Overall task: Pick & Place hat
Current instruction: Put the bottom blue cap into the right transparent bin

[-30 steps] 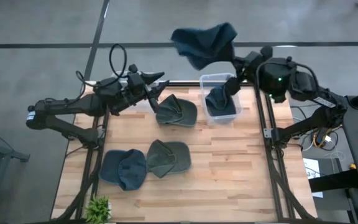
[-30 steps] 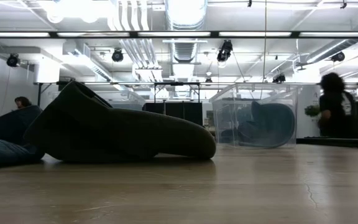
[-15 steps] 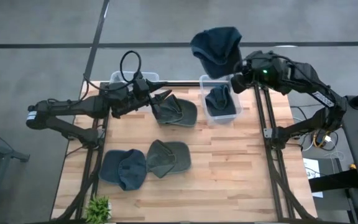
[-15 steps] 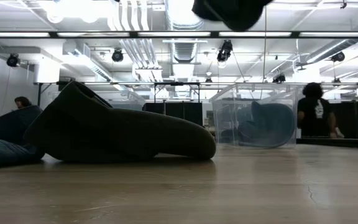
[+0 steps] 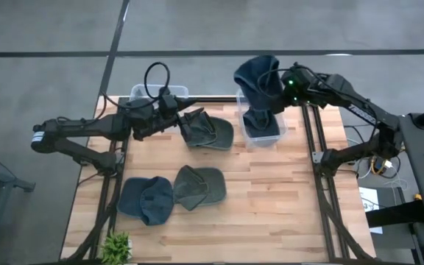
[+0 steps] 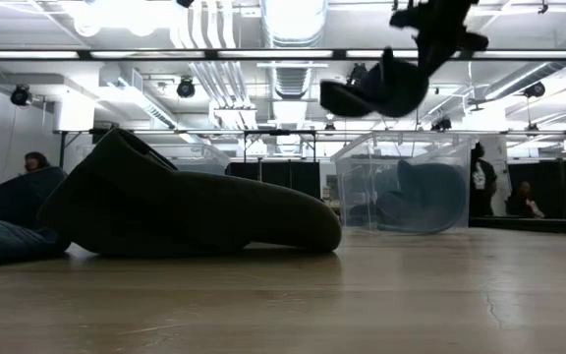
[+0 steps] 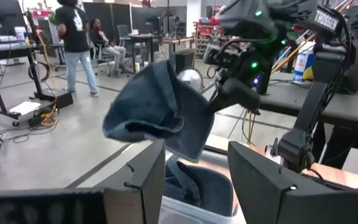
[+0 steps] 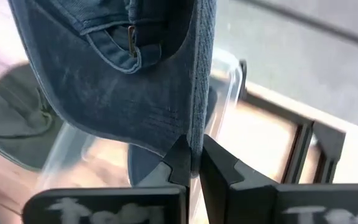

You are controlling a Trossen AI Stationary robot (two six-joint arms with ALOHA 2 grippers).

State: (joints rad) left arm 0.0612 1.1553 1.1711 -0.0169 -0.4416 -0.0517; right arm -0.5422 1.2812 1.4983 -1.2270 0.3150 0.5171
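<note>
My right gripper (image 5: 284, 87) is shut on a blue denim cap (image 5: 258, 77) that it holds in the air over the clear bin (image 5: 278, 136) at the table's far right. In the low view the cap (image 6: 376, 88) is above the bin (image 6: 357, 187). A second blue cap (image 5: 260, 119) lies inside the bin. My left gripper (image 5: 188, 121) is open, level and pointing right, high above the left edge of a dark green cap (image 5: 212, 132) lying on the table. It does not touch that cap. My right gripper (image 8: 194, 152) pinches an edge of the blue cap's cloth (image 8: 191, 134) between its two fingertips, not far from the back strap and buckle (image 8: 129, 38). The cap is lifted clear and hangs slack from the fingers above the bin.
Near the table's front lie another blue cap (image 5: 146, 200) and another green cap (image 5: 201, 185), the green one filling the low view (image 6: 185, 206). A second clear bin (image 5: 142, 92) stands behind my left arm. A small plant (image 5: 116, 246) sits at the near left corner. People stand in the room beyond.
My right gripper has carried the blue cap from beyond the table's far edge toward the bin and downward; the cap has come into the low view from above. My left gripper has come down a little, closer to the dark green cap.
</note>
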